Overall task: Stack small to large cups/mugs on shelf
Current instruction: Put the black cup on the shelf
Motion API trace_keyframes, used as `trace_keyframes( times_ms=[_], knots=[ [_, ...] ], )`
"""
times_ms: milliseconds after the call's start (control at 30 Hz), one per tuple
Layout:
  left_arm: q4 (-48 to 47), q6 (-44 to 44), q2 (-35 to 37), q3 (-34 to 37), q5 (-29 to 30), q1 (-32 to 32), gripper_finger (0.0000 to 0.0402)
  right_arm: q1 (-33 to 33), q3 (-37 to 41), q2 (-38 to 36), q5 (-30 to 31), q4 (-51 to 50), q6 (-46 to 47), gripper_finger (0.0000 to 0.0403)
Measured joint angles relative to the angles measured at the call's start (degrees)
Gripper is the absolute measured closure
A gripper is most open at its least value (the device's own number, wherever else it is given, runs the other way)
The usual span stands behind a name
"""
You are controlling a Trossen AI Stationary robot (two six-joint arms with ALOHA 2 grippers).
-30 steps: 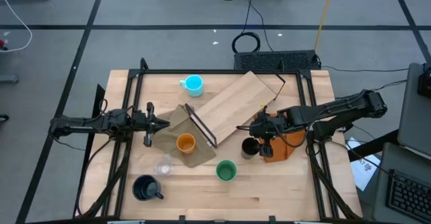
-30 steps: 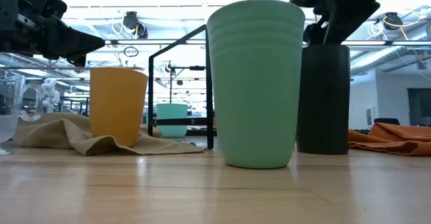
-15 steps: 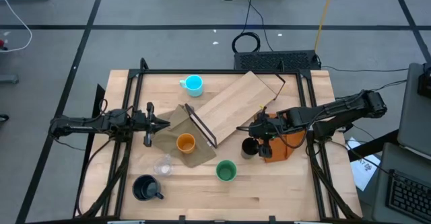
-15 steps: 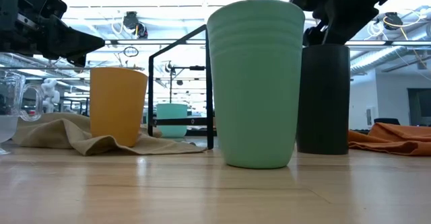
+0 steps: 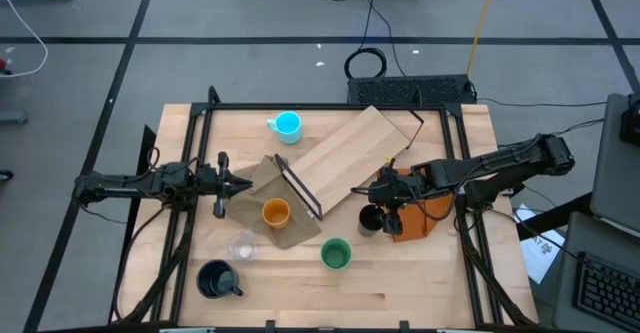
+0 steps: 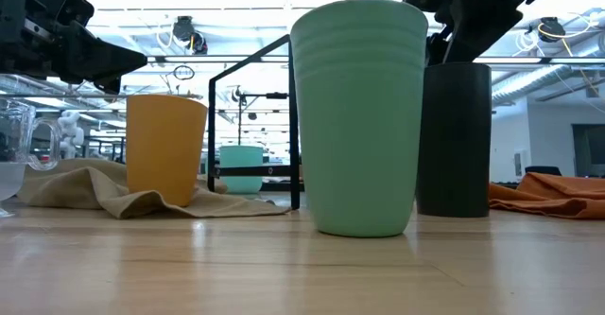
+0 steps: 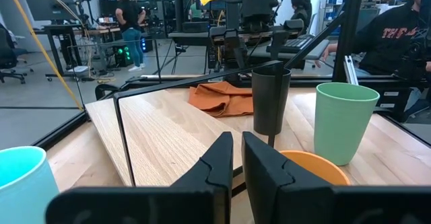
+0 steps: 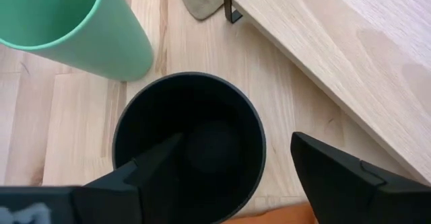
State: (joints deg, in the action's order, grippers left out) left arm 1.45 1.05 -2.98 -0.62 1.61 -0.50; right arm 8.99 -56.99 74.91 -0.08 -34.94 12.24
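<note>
Six cups sit loose on the desk, none on the shelf yet. Right end effector hangs spread over the matte black tumbler, at four o'clock from the plywood board, one finger inside its rim; closing comes next. Left end effector waits closed at nine o'clock.

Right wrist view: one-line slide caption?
Right claw open above the upright black tumbler, one finger over its mouth, green cup beside.

Green cup upright in front; black tumbler behind; orange cup on olive-tan cloth; right tool above tumbler.
</note>
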Motion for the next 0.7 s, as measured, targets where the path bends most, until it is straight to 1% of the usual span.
trace_keyframes(
  times_ms=[467,700],
  knots=[
    [0.0,0.16,0.0,0.0,0.0,-0.02,0.0366,-0.41,0.0,0.09,-0.04,0.01,0.58,0.0149],
    [-0.02,0.18,0.0,0.0,0.0,0.0,0.0366,-0.42,0.0,3.67,-0.09,0.39,0.31,0.0149]
  ],
)
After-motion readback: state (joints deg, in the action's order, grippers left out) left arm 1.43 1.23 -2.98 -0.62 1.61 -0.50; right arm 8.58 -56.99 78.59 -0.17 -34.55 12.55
